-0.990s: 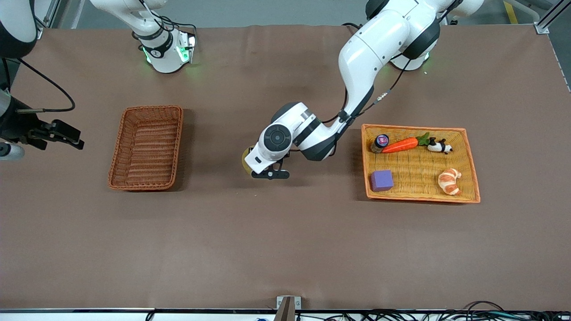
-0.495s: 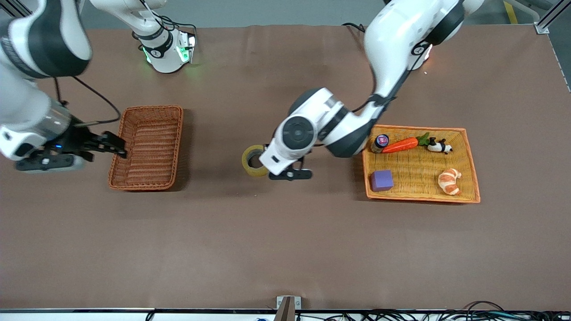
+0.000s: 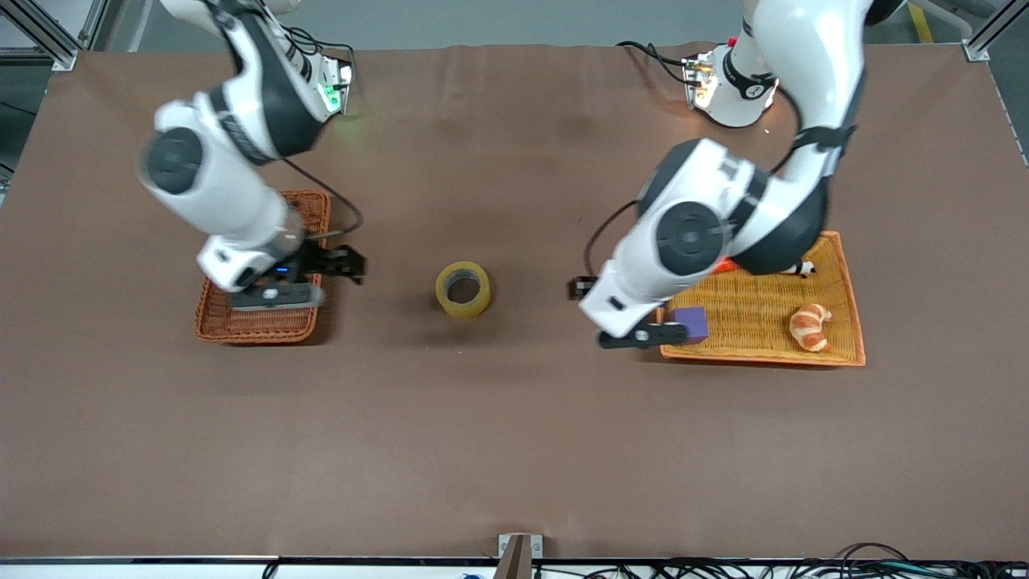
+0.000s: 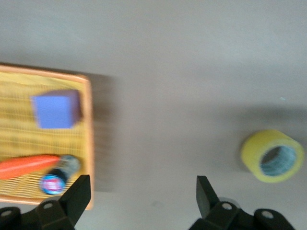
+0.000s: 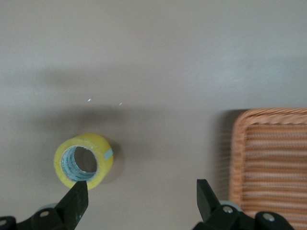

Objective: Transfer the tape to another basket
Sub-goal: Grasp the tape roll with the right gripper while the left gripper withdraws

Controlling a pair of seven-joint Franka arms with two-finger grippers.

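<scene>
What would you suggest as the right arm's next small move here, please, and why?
Probably shift the right gripper from the edge of the reddish-brown basket to above the tape, then lower it. The roll lies by itself on the table between the two baskets, nothing gripping it; the right jaws stand open, and the left gripper, also open, is beside the orange tray.

One tape roll (image 3: 463, 289), two wicker baskets (image 3: 265, 326) (image 3: 836, 342), one purple block (image 3: 690, 323), one croissant (image 3: 809, 326), one carrot (image 4: 29, 166), apparently one small jar (image 4: 58, 178).
</scene>
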